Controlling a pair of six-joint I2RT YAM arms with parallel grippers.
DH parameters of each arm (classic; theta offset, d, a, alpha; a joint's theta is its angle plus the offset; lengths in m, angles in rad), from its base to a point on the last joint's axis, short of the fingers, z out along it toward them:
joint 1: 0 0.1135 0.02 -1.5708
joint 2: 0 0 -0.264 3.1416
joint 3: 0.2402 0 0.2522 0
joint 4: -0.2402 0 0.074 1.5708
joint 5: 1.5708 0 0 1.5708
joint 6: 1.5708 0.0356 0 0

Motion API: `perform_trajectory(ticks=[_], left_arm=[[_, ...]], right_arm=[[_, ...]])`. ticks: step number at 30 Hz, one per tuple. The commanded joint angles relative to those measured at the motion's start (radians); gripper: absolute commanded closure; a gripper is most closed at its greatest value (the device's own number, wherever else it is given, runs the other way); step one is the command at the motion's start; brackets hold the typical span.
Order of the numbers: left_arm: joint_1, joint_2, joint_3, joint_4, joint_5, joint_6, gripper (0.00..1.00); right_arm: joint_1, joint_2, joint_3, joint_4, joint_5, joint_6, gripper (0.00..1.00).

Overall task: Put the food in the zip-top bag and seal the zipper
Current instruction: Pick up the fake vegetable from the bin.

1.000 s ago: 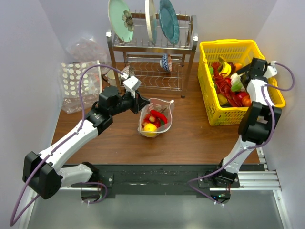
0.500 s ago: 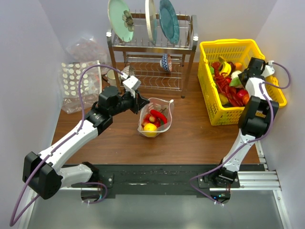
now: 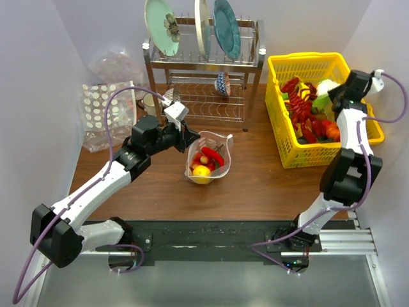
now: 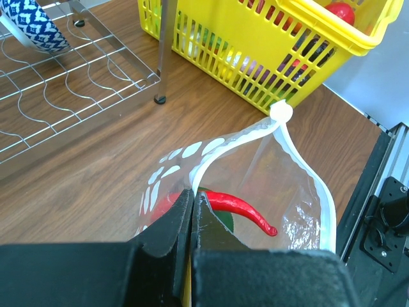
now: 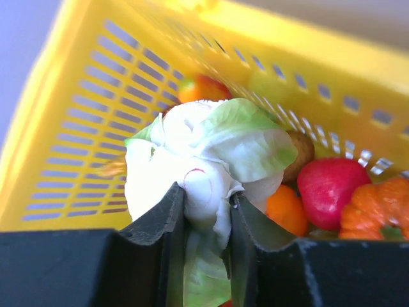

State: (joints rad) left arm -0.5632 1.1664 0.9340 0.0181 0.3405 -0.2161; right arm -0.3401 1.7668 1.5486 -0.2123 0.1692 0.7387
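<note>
**Bag pinched, lettuce gripped**

Top view: my left tool [image 3: 190,139] pinches the zip-top bag [image 3: 220,167] at the centre of the table [image 3: 255,185]. My right tool [image 3: 337,94] is over the yellow basket [image 3: 300,61] at two o'clock.

Left wrist: jaws clenched on the bag's rim, with a red chilli [image 4: 238,204] inside.

Right wrist: jaws clamp a white-green lettuce [image 5: 217,137].

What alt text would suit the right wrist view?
The right hand grips a white and green toy lettuce in front of a yellow basket wall. A red toy and orange toys lie behind it in the basket.
</note>
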Motion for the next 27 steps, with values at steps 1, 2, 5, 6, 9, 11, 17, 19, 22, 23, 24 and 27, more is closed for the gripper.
perform_trajectory(ticks=[1, 2, 5, 6, 9, 11, 17, 19, 22, 23, 24, 27], left_arm=[[0.005, -0.036, -0.001, 0.04, 0.002, 0.015, 1.0], [0.005, -0.036, -0.001, 0.04, 0.003, 0.015, 1.0], [0.005, -0.034, -0.003, 0.04, 0.005, 0.014, 1.0], [0.005, -0.036, -0.003, 0.04, 0.005, 0.011, 1.0], [0.005, -0.034, -0.003, 0.04, 0.008, 0.011, 1.0], [0.003, -0.034, -0.003, 0.04, 0.009, 0.009, 1.0], [0.005, -0.033, -0.003, 0.042, 0.009, 0.006, 1.0], [0.005, -0.031, -0.001, 0.04, 0.011, 0.004, 1.0], [0.005, -0.031, -0.001, 0.039, 0.008, 0.004, 1.0], [0.005, -0.031, 0.0, 0.037, 0.008, 0.004, 1.0], [0.005, -0.031, 0.0, 0.036, 0.008, 0.004, 1.0], [0.005, -0.031, 0.002, 0.036, 0.011, 0.001, 1.0]], right_arm=[[0.01, -0.148, 0.024, 0.042, -0.037, -0.05, 0.98], [0.01, -0.177, 0.024, 0.034, -0.036, -0.053, 0.98], [0.01, -0.21, 0.015, 0.013, -0.028, -0.065, 0.97], [0.01, -0.225, 0.013, 0.008, -0.03, -0.068, 0.97], [0.01, -0.256, -0.004, 0.005, -0.03, -0.088, 0.97], [0.01, -0.27, -0.013, -0.001, -0.031, -0.099, 0.96], [0.027, -0.317, -0.008, -0.013, -0.287, -0.125, 0.96], [0.061, -0.337, -0.015, -0.042, -0.342, -0.137, 0.95], [0.125, -0.368, -0.067, -0.05, -0.454, -0.133, 0.95], [0.166, -0.397, -0.087, -0.047, -0.492, -0.13, 0.94], [0.188, -0.411, -0.131, -0.036, -0.526, -0.122, 0.94], [0.257, -0.458, -0.206, 0.013, -0.645, -0.11, 0.93]])
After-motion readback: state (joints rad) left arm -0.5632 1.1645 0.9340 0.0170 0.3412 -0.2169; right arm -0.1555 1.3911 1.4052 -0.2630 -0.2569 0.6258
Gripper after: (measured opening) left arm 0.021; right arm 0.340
